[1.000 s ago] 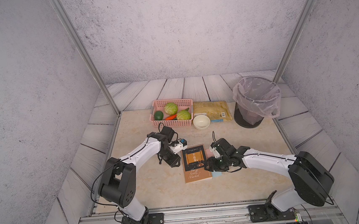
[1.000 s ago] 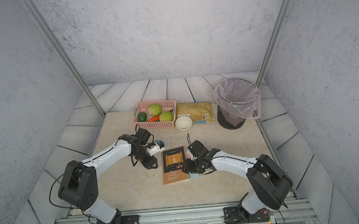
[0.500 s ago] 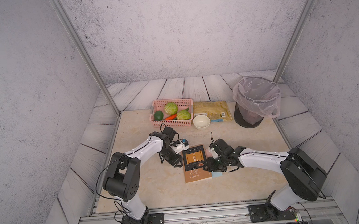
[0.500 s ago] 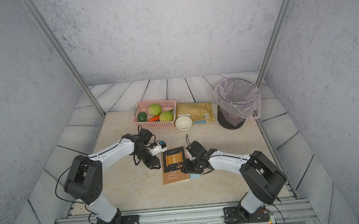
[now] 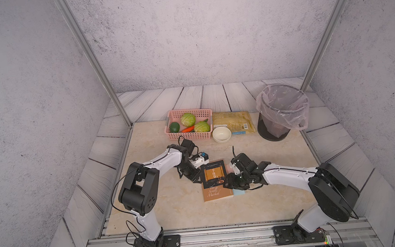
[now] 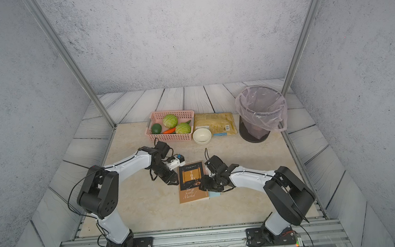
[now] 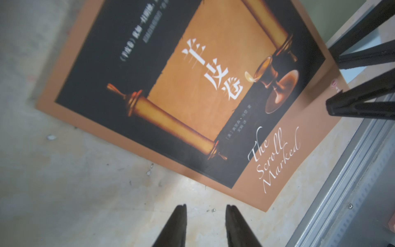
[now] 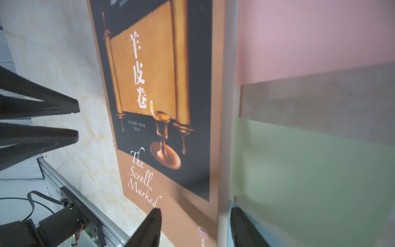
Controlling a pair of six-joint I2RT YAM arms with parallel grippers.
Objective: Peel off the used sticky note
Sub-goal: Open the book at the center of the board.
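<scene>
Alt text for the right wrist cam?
Close-up of a book titled The Scroll Marked lying on the table, with a blurred pink sticky note and a green sticky note beside one edge. The open right gripper straddles that edge; the left gripper, also open, is at the opposite side.

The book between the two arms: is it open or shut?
Shut. The book lies flat, front cover and title facing up.

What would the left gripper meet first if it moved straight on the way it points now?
Likely the book, across a strip of bare table; how high the left gripper hangs is unclear.
</scene>
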